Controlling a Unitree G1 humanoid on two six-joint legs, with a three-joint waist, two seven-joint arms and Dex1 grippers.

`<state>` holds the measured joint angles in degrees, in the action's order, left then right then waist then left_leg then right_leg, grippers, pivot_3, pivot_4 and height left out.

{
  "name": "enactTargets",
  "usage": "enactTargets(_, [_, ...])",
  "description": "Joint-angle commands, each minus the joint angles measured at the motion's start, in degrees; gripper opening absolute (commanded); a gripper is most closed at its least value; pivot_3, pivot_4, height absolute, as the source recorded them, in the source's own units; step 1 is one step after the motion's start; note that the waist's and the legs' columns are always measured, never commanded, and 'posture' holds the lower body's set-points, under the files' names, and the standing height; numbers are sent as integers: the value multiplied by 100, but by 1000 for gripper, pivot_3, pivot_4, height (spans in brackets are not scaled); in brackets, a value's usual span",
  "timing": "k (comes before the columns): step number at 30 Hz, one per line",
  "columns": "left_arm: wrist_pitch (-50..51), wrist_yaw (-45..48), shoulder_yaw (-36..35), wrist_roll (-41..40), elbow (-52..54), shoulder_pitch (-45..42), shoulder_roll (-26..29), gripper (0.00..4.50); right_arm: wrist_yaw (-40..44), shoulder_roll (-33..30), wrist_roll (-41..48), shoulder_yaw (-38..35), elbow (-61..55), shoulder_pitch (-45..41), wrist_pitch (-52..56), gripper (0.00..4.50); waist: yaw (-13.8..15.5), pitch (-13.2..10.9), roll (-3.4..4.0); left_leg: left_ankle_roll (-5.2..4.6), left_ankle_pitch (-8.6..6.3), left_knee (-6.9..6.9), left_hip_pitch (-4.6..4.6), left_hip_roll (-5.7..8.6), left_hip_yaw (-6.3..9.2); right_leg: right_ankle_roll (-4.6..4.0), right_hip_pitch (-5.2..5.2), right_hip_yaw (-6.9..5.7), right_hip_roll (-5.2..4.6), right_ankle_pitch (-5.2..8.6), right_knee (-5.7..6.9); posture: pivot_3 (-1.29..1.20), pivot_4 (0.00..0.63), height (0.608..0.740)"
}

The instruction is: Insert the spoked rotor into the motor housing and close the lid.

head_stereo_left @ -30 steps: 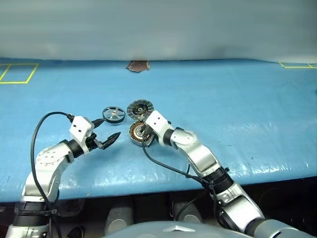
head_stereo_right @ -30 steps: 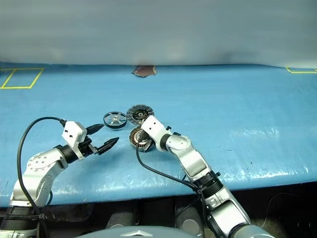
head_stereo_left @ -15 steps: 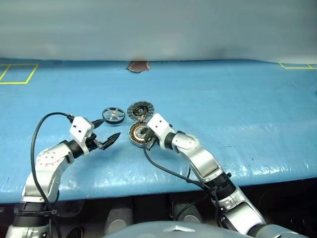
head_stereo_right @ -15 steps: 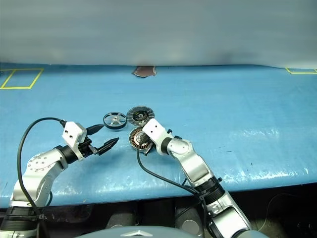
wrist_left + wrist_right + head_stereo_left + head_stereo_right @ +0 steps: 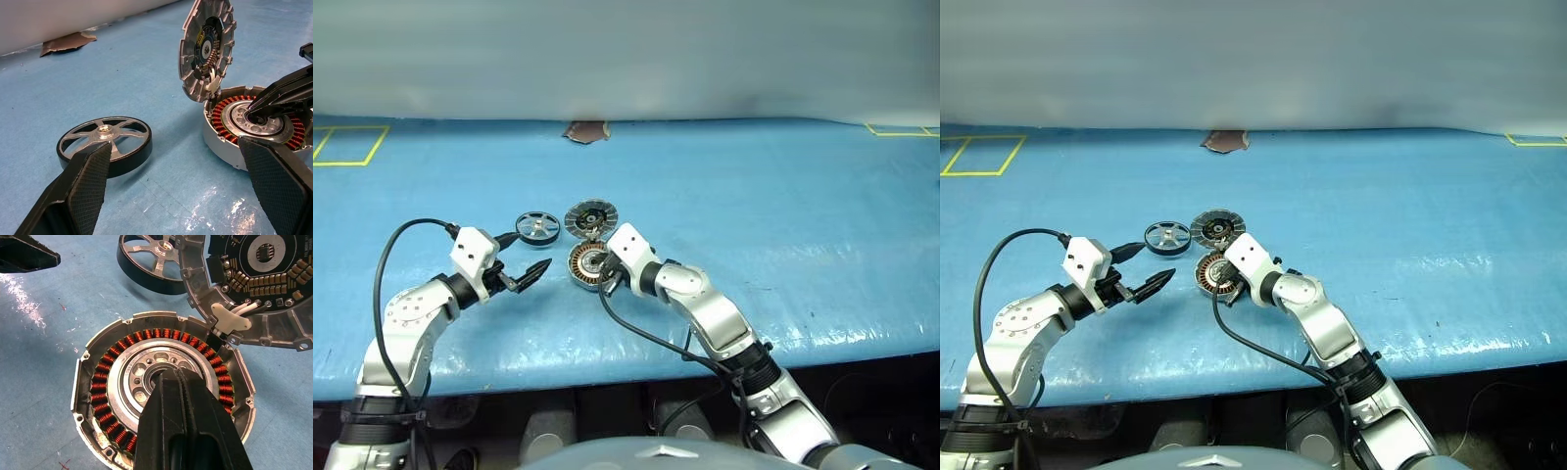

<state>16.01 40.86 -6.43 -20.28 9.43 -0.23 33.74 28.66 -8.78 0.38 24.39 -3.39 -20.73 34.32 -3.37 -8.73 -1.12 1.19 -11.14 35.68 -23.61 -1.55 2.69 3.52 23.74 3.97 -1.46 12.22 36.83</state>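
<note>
Blue table (image 5: 783,215), no readable writing.

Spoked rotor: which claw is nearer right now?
Left. The open left claw hangs just short of the spoked rotor, not touching. The shut right claw is farther off, tips at the centre of the motor housing.

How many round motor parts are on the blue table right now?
3. The spoked rotor lies farthest left; the lid stands tilted open beside it; the motor housing sits nearer, under the right gripper.
</note>
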Motion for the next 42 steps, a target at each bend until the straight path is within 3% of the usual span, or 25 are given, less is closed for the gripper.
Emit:
enactTargets(1, [-28, -45, -151, -23, 168, -6, 7, 4500, 38, -69, 64, -106, -75, 164, 42, 50, 1, 0, 0, 0, 0, 0, 0, 0, 0, 0, 0, 0, 0, 0, 0, 0, 150, 740])
enactTargets(11, [430, -190, -470, -366, 137, -145, 6, 4500, 288, -154, 632, -405, -1391, 350, 58, 50, -5, -18, 0, 0, 0, -8, -18, -4, 3, -6, 19, -3, 7, 3, 1, 0, 150, 740])
enactTargets(21, [697, -271, -638, -509, 150, -655, 65, 4500, 145, -247, 589, -391, -1555, 576, 65, 50, 19, -23, -5, 0, 0, -8, -17, -3, 6, -10, 15, -8, 6, 6, 1, 0, 150, 740])
enactTargets(29, [707, -575, -536, 8, -116, -1085, 303, 4500, 43, -274, 584, -427, -1571, 642, 21, 50, -4, -25, -7, 1, 0, -11, -17, -3, 6, -10, 17, -8, 7, 6, 1, 0, 150, 740])
enactTargets(34, [567, -305, -268, 452, -353, -1577, 776, 4500, -11, -277, 582, -449, -1564, 665, 2, 50, 7, -36, -17, 1, 0, -9, -16, -3, 7, -10, 16, -8, 9, 6, 3, 0, 150, 740])
enactTargets(37, [499, 70, 271, 934, -595, -2073, 1186, 4500, -54, -246, 571, -426, -1515, 631, -30, 50, 33, -43, -23, 1, 0, -8, -17, -1, 6, -9, 14, -8, 7, 6, 1, 0, 150, 740])
enactTargets(40, [344, 572, 907, 1486, -1005, -2730, 1584, 3897, -87, -199, 567, -410, -1517, 615, -48, 0, 43, -46, -23, 1, 0, -9, -19, 0, 5, -9, 16, -7, 7, 5, 0, 0, 150, 740])
enactTargets(42, [337, 908, 1364, 1924, -1323, -3219, 1827, 3238, -63, -201, 599, -380, -1599, 658, -11, 0, 42, -48, -23, 1, 0, -11, -20, -1, 5, -9, 19, -8, 8, 5, 0, 0, 150, 740])
